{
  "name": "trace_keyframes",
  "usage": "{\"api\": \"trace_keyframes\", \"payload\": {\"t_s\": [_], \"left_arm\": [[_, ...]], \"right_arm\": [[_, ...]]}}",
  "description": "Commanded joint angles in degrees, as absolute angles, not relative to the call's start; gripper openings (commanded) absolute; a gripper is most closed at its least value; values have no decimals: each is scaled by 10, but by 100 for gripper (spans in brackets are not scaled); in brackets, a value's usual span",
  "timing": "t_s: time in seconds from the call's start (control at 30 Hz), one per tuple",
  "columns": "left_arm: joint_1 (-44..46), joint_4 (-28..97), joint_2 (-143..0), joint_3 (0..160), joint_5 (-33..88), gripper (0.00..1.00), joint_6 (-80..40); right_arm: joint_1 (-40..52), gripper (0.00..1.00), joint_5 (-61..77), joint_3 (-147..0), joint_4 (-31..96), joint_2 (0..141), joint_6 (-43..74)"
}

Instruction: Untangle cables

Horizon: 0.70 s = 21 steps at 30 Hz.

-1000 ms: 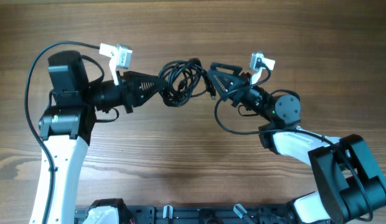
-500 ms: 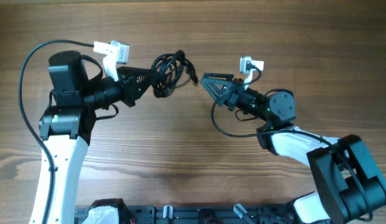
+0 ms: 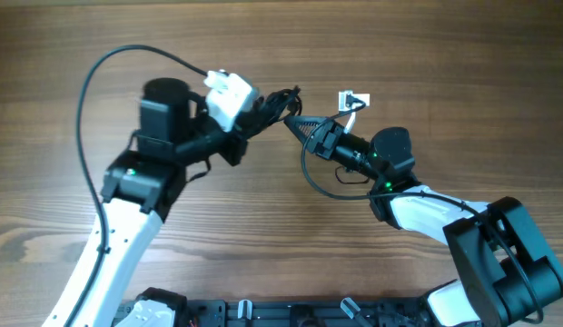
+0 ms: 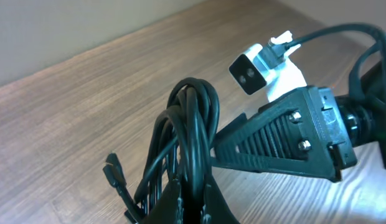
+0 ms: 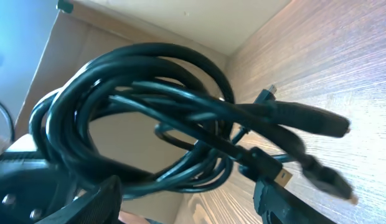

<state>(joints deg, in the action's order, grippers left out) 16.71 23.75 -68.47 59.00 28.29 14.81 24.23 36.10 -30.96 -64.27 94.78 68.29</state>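
**Inspector:** Item one, the cables (image 4: 194, 127); where do they stand?

**Onlooker:** Bunched in one coiled bundle, pinched at its near end by the left gripper (image 4: 192, 190), whose fingers are drawn narrow upon the strands. The bundle appears held clear of the wooden table (image 3: 263, 236), over its far middle, between the two arms.

**Inspector:** Handling?

**Onlooker:** Judged light, limp and rather slick; the cords are much thinner than a finger, so they will sag and slide rather than hold a shape. Nothing looks fragile but the plug ends (image 5: 324, 180), which ought not to be crushed or yanked. Best taken on a single outer strand, or just behind a plug sleeve, never across the whole coil; a grip there would likely only tighten it.

**Inspector:** Orientation?

**Onlooker:** The coil's long axis runs straight out from the left fingers; from above that reads as up and to the right, passing just by the tips of the right gripper (image 3: 298, 123). The loose plug ends hang off one side of the coil, one showing a gold tip.

**Inspector:** And the right gripper?

**Onlooker:** Spread wide, holding nothing; it points into the coil from just beside it; whether a tip touches a strand I cannot tell.

**Inspector:** Remaining work?

**Onlooker:** In my judgement nearly all of it; no cord is separated yet.
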Motion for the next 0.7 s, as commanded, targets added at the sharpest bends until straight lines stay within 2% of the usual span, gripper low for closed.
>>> {"api": "trace_keyframes", "payload": {"t_s": [0.0, 0.2, 0.47, 0.67], "left_arm": [[212, 229, -683, 601, 153, 4, 163], [241, 229, -683, 601, 149, 4, 163], [317, 236, -683, 601, 155, 4, 194], [320, 232, -683, 601, 156, 4, 193]], "right_arm": [[246, 69, 327, -315, -643, 942, 721], [246, 68, 270, -315, -629, 942, 764], [246, 66, 227, -315, -591, 942, 767], [245, 66, 222, -315, -552, 942, 761]]}}
